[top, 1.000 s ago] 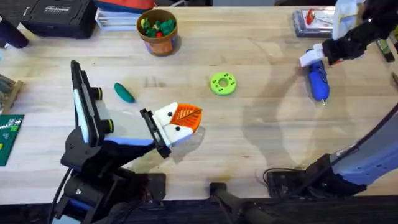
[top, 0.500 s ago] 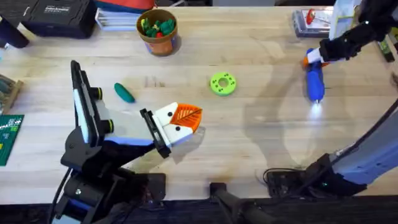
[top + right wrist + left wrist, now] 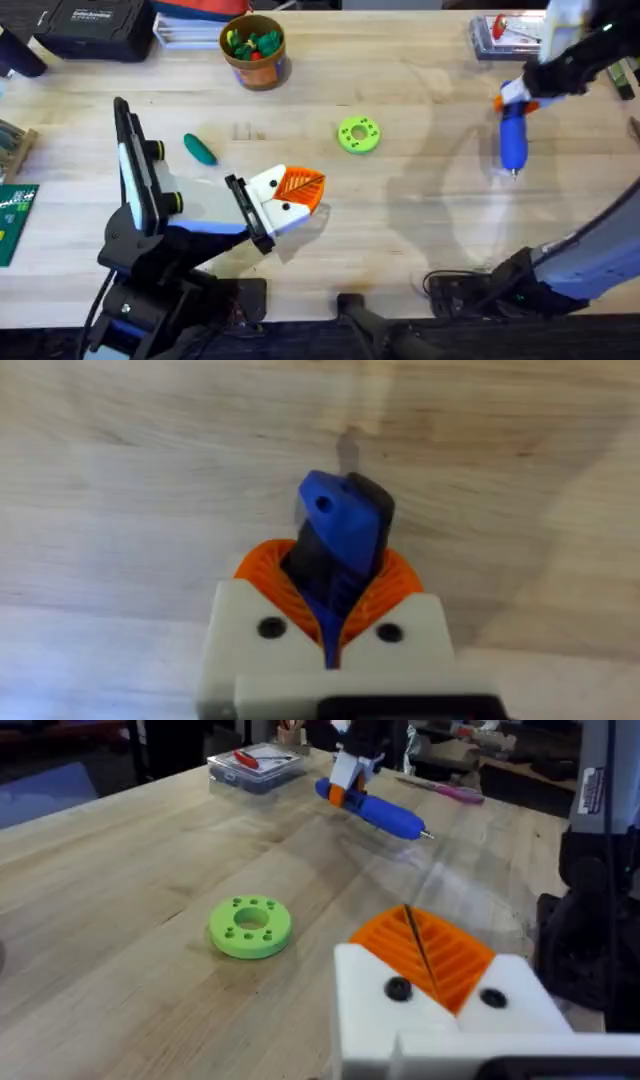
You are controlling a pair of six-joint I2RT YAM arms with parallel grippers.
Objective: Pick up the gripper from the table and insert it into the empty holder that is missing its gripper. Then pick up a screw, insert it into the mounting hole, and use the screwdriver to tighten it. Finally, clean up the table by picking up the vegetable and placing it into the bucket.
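Right gripper (image 3: 517, 97) clamped on screwdriver (image 3: 513, 138), well right of lime-green disc (image 3: 359, 135), tip apparently off the table (image 3: 420, 220). Left gripper (image 3: 297, 197) closed, empty, just below-left of disc.

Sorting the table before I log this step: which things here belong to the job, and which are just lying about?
Job things:
screwdriver, held in the right gripper
vegetable
bucket
left gripper

Lying about:
green disc
clear box
black case
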